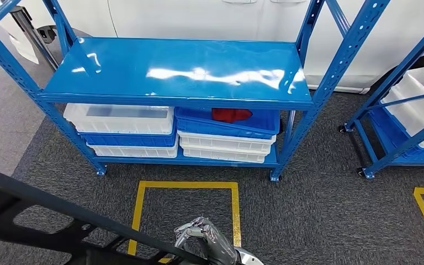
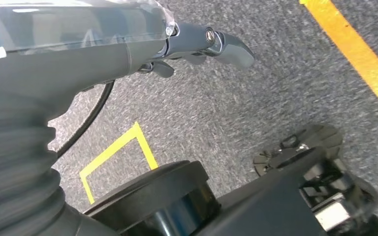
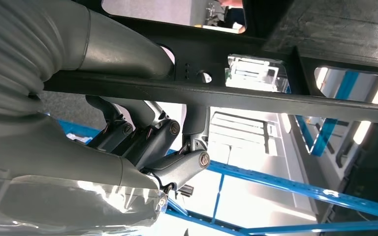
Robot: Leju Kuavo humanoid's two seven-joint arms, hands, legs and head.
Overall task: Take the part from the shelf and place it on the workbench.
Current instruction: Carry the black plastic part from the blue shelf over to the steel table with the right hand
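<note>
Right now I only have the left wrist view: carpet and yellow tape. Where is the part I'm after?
Observer: In the head view the part is the long black frame at the lower left; a red thing lies in the blue bin that tops the right-hand stack, under the blue shelf's top deck.
Operator: What is next to that bin?
Observer: A white bin tops the left-hand stack beside it.
Operator: And my right hand?
Observer: The right hand is low, above the yellow floor square, with its fingers curled. In the right wrist view the black frame crosses close by them. I cannot tell whether they grip it.
</note>
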